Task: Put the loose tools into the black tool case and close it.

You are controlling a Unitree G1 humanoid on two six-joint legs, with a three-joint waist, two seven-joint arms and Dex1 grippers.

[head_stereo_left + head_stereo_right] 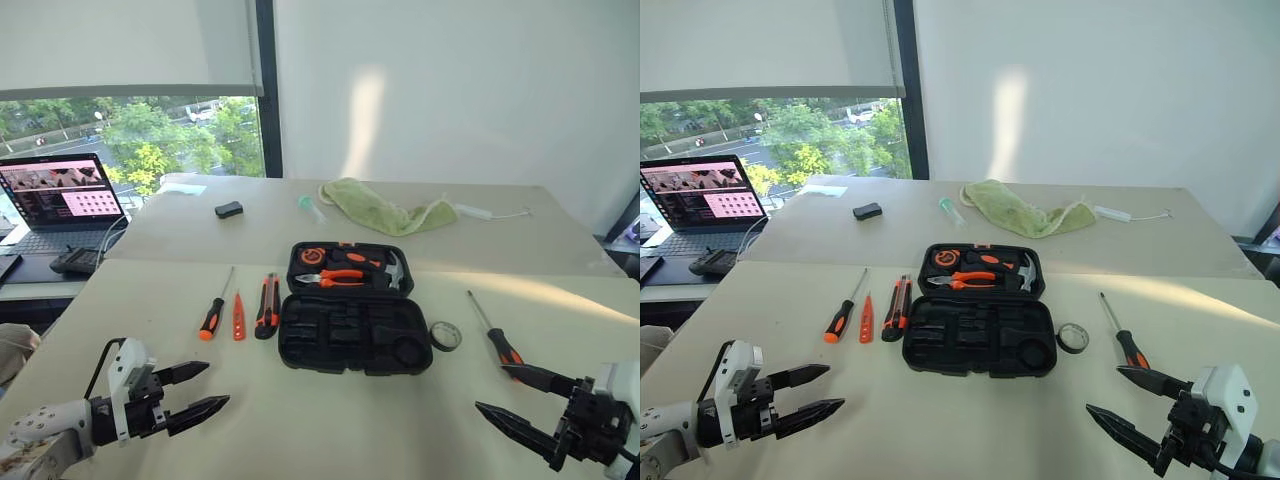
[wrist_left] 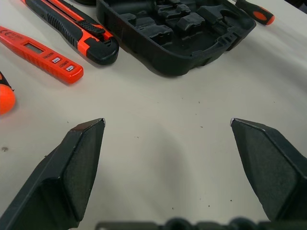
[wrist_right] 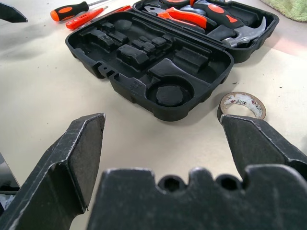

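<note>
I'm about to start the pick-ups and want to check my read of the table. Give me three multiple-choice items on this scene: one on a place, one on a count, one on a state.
1. Where does the tape roll lie?
A. inside the case
B. on the table right of the black tool case
C. on the green cloth

2. How many loose tools lie in a row left of the case?
A. three
B. one
C. five

3. What state is the case in?
A. shut and latched
B. open, near half's slots empty
C. open, both halves full

Answers:
1. B: the roll sits on the table beside the case's right edge, apart from it.
2. A: a screwdriver, the tester pen and the utility knife lie side by side there.
3. B: the lid half holds pliers and a hammer; the near half shows bare moulded slots.
</note>
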